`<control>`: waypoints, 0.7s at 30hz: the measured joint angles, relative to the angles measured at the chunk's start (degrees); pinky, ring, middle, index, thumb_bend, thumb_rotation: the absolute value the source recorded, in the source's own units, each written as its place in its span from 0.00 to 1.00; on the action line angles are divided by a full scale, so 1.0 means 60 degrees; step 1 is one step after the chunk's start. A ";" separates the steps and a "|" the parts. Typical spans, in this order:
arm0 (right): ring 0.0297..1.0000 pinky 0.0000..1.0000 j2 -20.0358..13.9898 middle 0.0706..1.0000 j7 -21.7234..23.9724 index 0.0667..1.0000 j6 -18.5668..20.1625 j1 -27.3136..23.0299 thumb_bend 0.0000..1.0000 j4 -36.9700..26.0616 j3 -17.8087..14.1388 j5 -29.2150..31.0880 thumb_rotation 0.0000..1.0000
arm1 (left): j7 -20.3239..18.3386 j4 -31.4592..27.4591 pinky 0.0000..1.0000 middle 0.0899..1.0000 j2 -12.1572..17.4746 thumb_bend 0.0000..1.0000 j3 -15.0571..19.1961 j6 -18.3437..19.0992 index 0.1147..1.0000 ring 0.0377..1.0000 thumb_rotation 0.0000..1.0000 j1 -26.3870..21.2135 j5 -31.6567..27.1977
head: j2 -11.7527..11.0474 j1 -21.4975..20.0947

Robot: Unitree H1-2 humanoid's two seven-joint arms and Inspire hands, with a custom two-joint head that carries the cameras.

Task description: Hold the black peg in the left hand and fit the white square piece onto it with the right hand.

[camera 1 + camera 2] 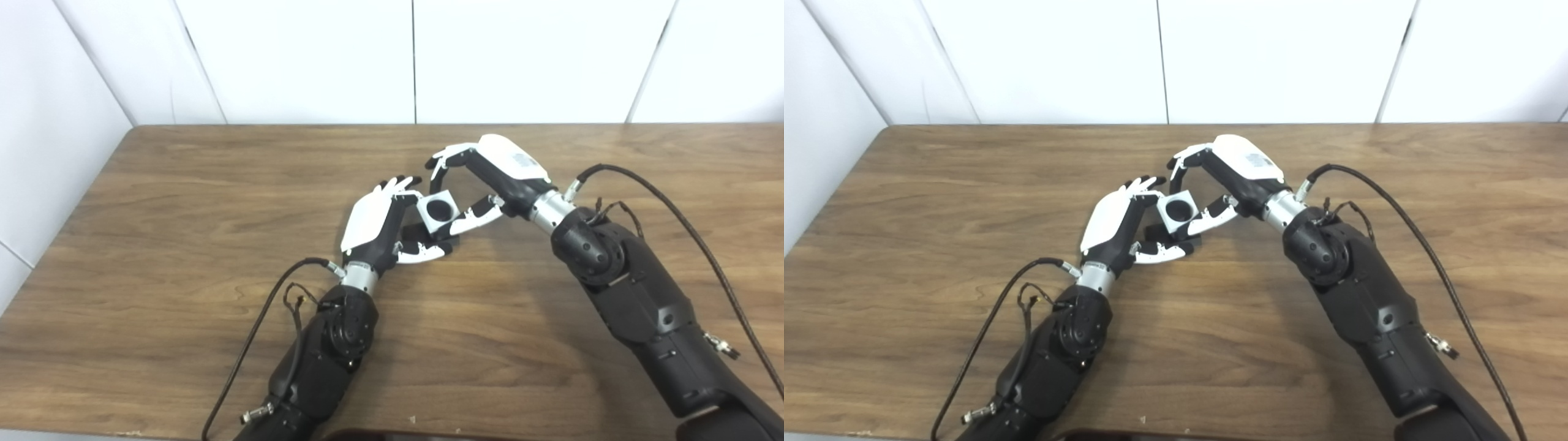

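Table (184, 257): wooden, bears both arms.
Right hand (490, 177): fingers arched wide, thumb tip touching white square piece; grip unclear.
Left hand (380, 226): curled around black peg, mostly hidden.
White square piece (438, 211): between the hands at table centre, bore facing up toward camera.
Black peg (415, 233): axis unreadable.
Risk: bore and peg misaligned, piece jams or slips.

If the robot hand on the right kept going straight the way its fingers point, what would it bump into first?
Probably the white square piece. The right robot hand points left toward it, with its thumb seemingly already at the piece's edge. Just past it waits the left robot hand. Depth is hard to judge here.
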 measured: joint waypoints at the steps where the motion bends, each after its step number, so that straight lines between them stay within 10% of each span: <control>1: 0.84 0.89 0.0016 0.75 -0.0008 0.45 0.0000 -0.0001 0.51 0.0036 0.0002 0.0006 0.14 | 0.0005 0.0000 1.00 0.90 -0.0001 0.52 0.0000 0.0000 0.42 0.97 0.08 0.0000 0.0000 | 0.0015 0.0000; 21: 0.84 0.88 -0.0128 0.78 0.0598 0.46 0.0775 -0.0139 0.51 0.0109 0.0540 -0.0017 0.15 | 0.0027 -0.0208 0.98 0.91 -0.0073 0.52 0.0001 0.0230 0.43 0.97 0.07 0.0138 0.0045 | 0.0205 0.0000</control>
